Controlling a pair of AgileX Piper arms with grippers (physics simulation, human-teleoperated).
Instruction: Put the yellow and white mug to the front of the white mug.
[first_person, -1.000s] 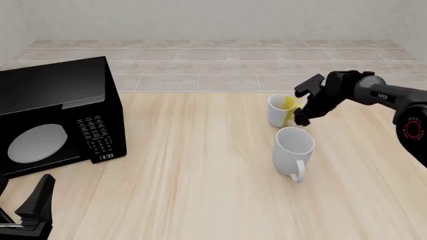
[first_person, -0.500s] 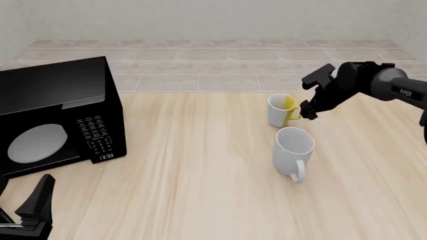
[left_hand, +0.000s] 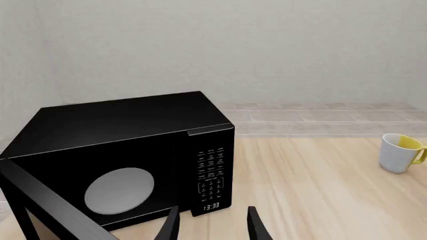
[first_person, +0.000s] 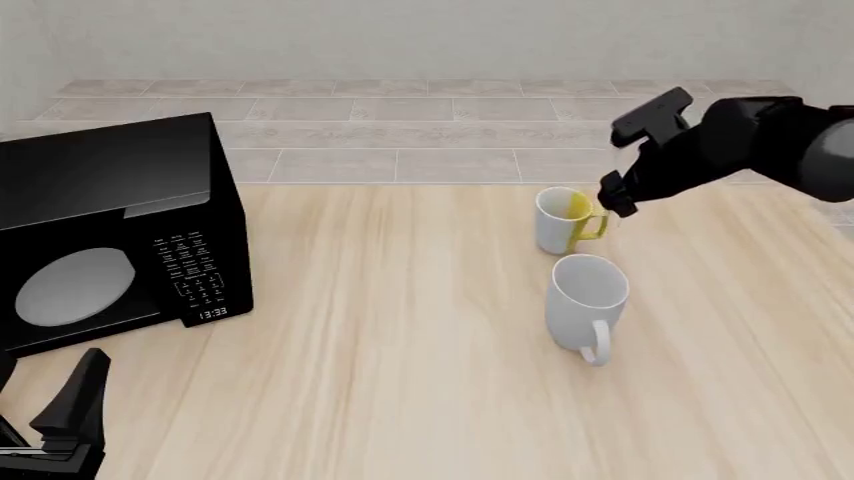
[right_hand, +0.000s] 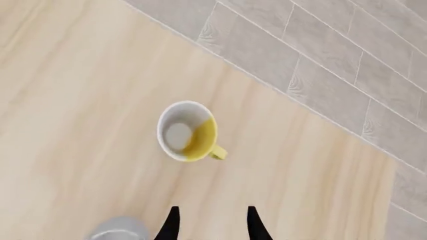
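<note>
The yellow and white mug (first_person: 566, 220) stands upright on the table, its yellow handle toward the right. The larger white mug (first_person: 587, 293) stands just nearer the camera, handle toward the front. My right gripper (first_person: 613, 197) hovers above and to the right of the yellow and white mug, open and empty. The right wrist view looks down on that mug (right_hand: 187, 131), ahead of the spread right gripper (right_hand: 211, 224), with the white mug's rim (right_hand: 117, 234) at the picture's edge. My left gripper (first_person: 54, 400) is open and empty at the front left. It also shows in the left wrist view (left_hand: 213, 227).
A black microwave (first_person: 114, 230) stands on the left of the table, door ajar (left_hand: 47, 205). The yellow and white mug also shows far off in the left wrist view (left_hand: 399, 152). A tiled floor strip (first_person: 400, 130) lies past the table's far edge.
My right gripper has risen and drawn back to the right, away from the yellow and white mug. Both mugs stay where they were. The left arm has not moved.
</note>
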